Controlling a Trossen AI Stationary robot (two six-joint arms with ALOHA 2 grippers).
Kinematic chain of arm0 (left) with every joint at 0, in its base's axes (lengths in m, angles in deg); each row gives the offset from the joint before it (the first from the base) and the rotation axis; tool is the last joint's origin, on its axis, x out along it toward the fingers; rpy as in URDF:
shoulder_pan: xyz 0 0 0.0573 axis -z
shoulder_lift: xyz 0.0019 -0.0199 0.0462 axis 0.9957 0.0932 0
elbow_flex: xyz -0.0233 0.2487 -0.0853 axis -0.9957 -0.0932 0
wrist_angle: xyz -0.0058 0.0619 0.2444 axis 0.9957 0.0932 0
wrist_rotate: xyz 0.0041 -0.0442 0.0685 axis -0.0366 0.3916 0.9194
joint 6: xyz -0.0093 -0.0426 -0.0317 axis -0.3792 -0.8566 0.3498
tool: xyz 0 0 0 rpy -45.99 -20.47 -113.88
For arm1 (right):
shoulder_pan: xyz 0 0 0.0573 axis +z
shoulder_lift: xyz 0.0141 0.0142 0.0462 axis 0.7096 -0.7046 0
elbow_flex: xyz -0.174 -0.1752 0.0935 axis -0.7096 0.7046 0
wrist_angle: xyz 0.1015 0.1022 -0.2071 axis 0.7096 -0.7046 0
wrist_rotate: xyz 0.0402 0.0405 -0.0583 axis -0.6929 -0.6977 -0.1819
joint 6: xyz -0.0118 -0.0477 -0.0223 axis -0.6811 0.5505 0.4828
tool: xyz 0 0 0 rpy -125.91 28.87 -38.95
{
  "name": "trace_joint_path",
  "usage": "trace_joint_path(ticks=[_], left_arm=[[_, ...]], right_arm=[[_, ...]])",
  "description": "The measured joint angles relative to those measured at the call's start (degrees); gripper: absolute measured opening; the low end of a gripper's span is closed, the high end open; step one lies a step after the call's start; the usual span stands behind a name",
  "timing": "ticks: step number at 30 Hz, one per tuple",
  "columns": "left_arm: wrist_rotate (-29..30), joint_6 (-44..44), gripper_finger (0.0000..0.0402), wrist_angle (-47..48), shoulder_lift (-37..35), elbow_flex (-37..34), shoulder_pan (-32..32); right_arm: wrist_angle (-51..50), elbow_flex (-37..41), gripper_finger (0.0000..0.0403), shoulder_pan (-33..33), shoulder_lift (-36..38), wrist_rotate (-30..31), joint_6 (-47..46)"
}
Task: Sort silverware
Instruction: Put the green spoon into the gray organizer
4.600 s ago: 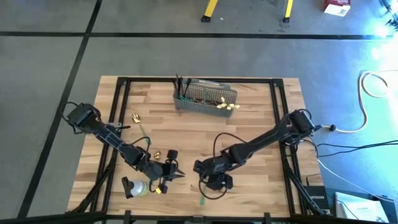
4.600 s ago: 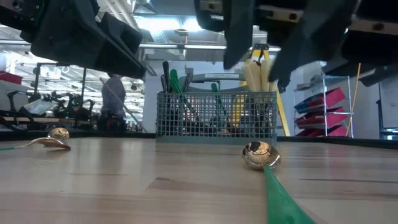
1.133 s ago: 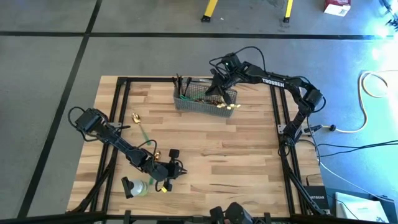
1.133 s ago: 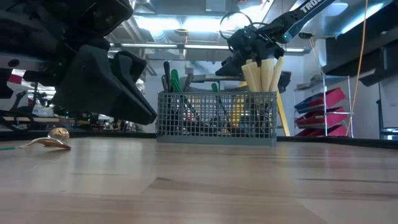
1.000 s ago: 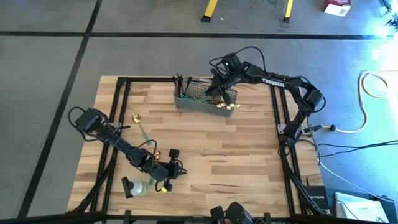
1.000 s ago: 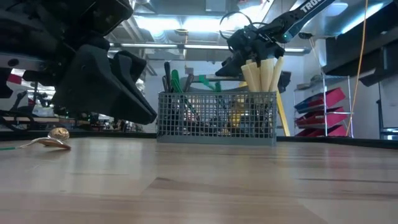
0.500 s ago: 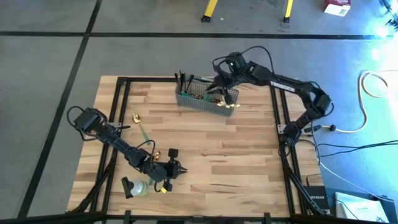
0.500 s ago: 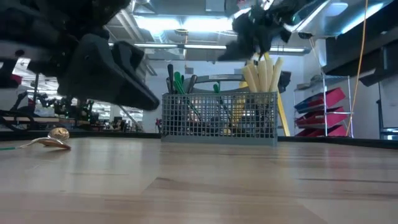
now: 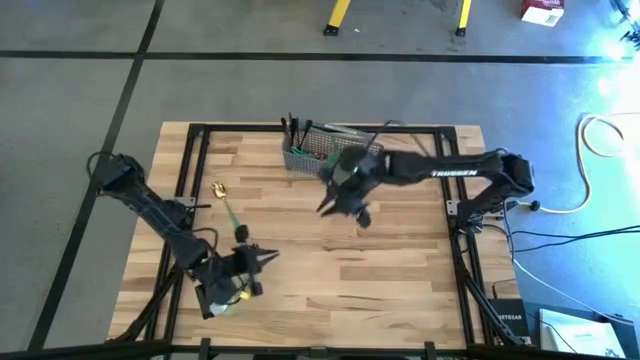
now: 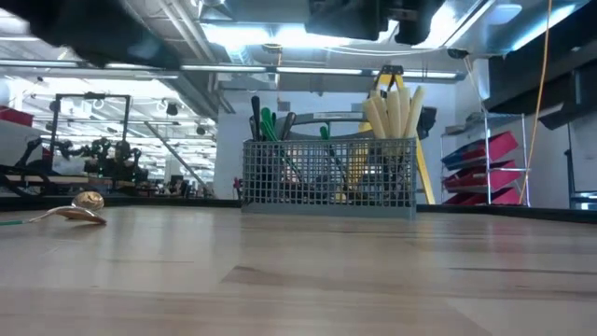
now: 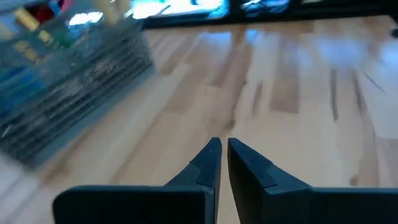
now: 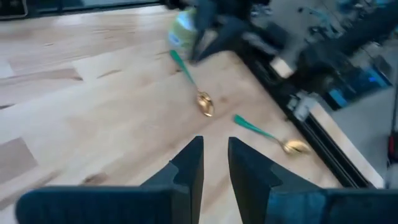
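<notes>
A grey mesh basket [image 9: 312,152] [image 10: 328,177] stands at the table's far middle, with cream knife handles [image 10: 392,114] and dark forks [image 10: 266,119] sticking up out of it. Two gold spoons with green handles lie flat on the left half of the table: one near the left rail [image 9: 217,187] [image 12: 292,147] [image 10: 82,205], and one closer to my left gripper [image 9: 241,233] [image 12: 204,104]. My left gripper [image 9: 258,258] [image 11: 222,148] hovers near the table's near left, shut and empty. My right gripper [image 9: 340,205] [image 12: 214,142] is over the table's middle, just in front of the basket, open by a narrow gap and empty.
A pale green roll [image 9: 222,300] [image 12: 182,34] sits at the near left corner beside my left arm. Black frame rails [image 9: 188,160] run along the table's left and right sides. Bare wood [image 9: 380,270] fills the middle and right of the table.
My right gripper has risen off the basket and swung toward the near edge and left, and is now over the table's middle, pointing at the spoons. The basket has slid a little to the right. My left gripper has drawn back toward the left edge.
</notes>
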Motion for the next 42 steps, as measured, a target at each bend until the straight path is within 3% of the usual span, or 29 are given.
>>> trace_joint_path(ticks=[6,15,19,24,28,32,42], left_arm=[[-3.64,-21.13,0.0013,13.28,0.95,-0.02,2.54],[-6.04,-29.63,0.0013,19.2,1.45,-0.02,0.41],[-14.23,-39.23,0.0013,26.61,1.46,-0.02,-1.4],[-16.34,-45.38,0.0013,30.25,2.04,-0.04,-1.7],[-22.03,-48.17,0.0015,30.21,2.04,-0.04,-2.55],[-27.24,-48.95,0.0038,30.09,2.04,-0.04,-3.66],[-36.41,-52.89,0.0141,29.03,1.97,0.02,-6.64]], right_arm=[[4.03,0.0,0.0057,7.82,-4.63,7.61,0.08],[6.7,0.02,0.0057,12.0,-6.06,10.68,-4.39],[6.42,0.02,0.0057,11.98,-6.06,10.66,-9.21],[6.31,0.02,0.0057,11.97,-6.06,10.18,-13.34],[6.18,0.02,0.0057,11.98,-6.06,9.3,-13.53],[5.74,0.02,0.0057,11.98,-6.06,9.17,-14.53],[2.85,0.0,0.0057,11.98,-6.06,9.15,-15.25]])
